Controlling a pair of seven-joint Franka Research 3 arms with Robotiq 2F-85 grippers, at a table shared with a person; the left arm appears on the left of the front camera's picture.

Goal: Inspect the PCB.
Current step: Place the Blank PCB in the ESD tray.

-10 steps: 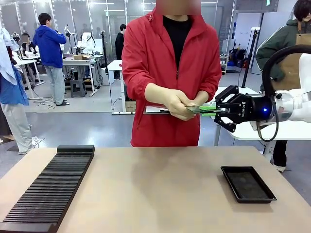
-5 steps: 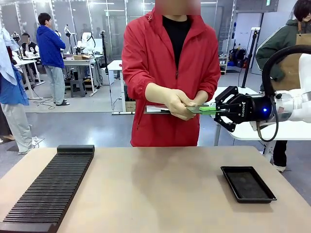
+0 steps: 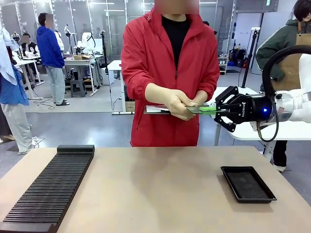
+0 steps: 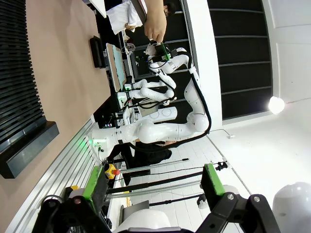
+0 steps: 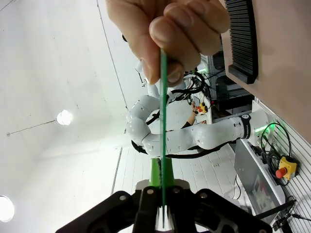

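PCB [image 3: 200, 109] is hanging flat in the air above the far right of the surface [image 3: 155, 194], and two parties are sharing it. Our right fingers [image 3: 217, 110] are clamping shut on its right edge, while the person's hands [image 3: 179, 103] are pinching its left end. Through our right wrist camera we are seeing the PCB [image 5: 163, 121] edge-on, as a thin green line running from our fingers up to the person's thumb and fingertips. Our left fingers [image 4: 151, 182] are standing wide apart with nothing between them.

A shallow black tray [image 3: 248, 183] is sitting on the near right of the surface, and a black slotted rack [image 3: 48, 189] is lying along the near left.

We are judging the PCB to be light, thin and fairly stiff, though likely to flex if both holders pull or twist against each other. We are expecting it to pivot or slip easily in a narrow pinch. The bare edges look like the safest place to hold it, which leaves the gridded face free of pressure.
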